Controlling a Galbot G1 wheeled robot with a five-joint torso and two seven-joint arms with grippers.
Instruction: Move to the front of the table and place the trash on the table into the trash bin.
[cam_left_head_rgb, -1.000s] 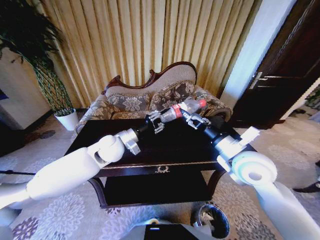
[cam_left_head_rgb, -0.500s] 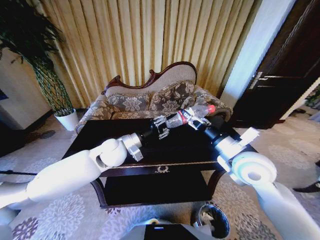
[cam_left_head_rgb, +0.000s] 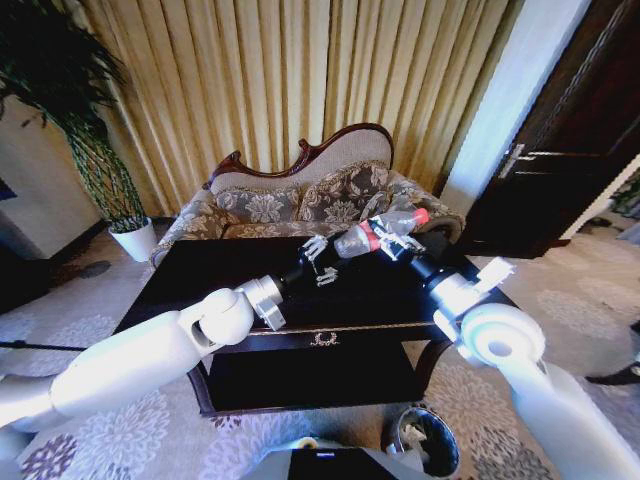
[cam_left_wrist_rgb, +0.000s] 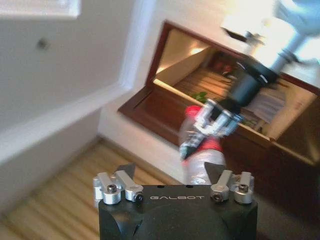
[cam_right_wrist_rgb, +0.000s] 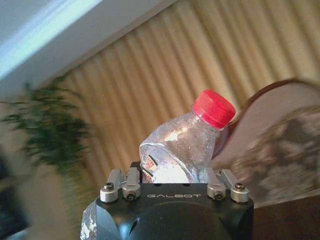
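Hidden, cropped and indistinct items: our tally across three views.

In our right wrist view the bottle (cam_right_wrist_rgb: 185, 147) has its base sunk behind the right gripper (cam_right_wrist_rgb: 172, 187) housing, and its label shows as a sliver we cannot read; the plant (cam_right_wrist_rgb: 42, 135) beside the curtain is a blur. In our left wrist view the bottle's lower end drops behind the left gripper (cam_left_wrist_rgb: 170, 175) body, and the room through the doorway behind is too smeared to identify its contents. In our head view the trash bin (cam_left_head_rgb: 425, 442) is cut by the bottom edge, its contents too small to name; the table (cam_left_head_rgb: 200, 270) is crossed by both arms, hiding much of its top.
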